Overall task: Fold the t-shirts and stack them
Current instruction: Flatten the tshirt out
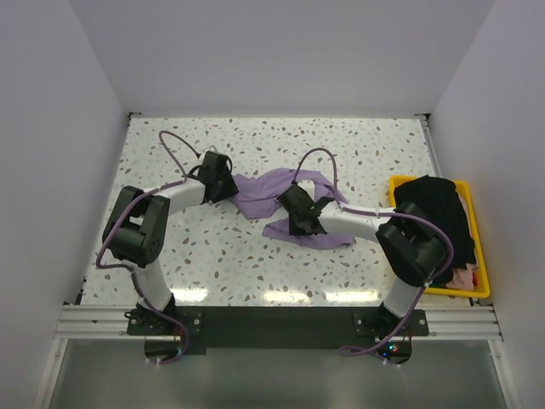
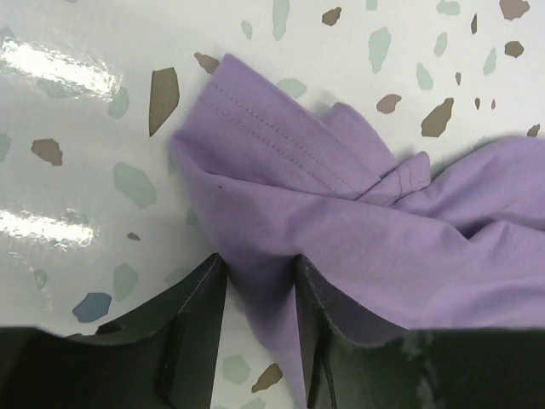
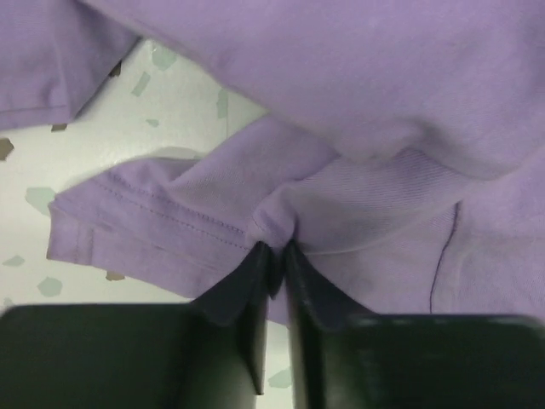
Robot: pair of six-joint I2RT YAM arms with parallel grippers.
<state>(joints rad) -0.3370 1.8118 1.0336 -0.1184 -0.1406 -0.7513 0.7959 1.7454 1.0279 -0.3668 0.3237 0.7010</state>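
A lavender t-shirt [image 1: 277, 194] lies crumpled in the middle of the speckled table. At its left end my left gripper [image 1: 220, 181] is down on the cloth. In the left wrist view the left gripper [image 2: 259, 260] straddles a fold of the lavender t-shirt [image 2: 341, 213] with its jaws apart and table showing in the gap. My right gripper [image 1: 303, 215] sits on the shirt's near right part. In the right wrist view the right gripper [image 3: 278, 247] has its jaws nearly together, pinching a small ridge of the lavender t-shirt [image 3: 358, 102]. A black t-shirt [image 1: 438, 209] lies in the bin.
A yellow plastic bin [image 1: 484, 256] stands at the table's right edge, with some pink cloth [image 1: 462, 277] under the black shirt. White walls close in the table on the left, back and right. Purple cables loop over both arms.
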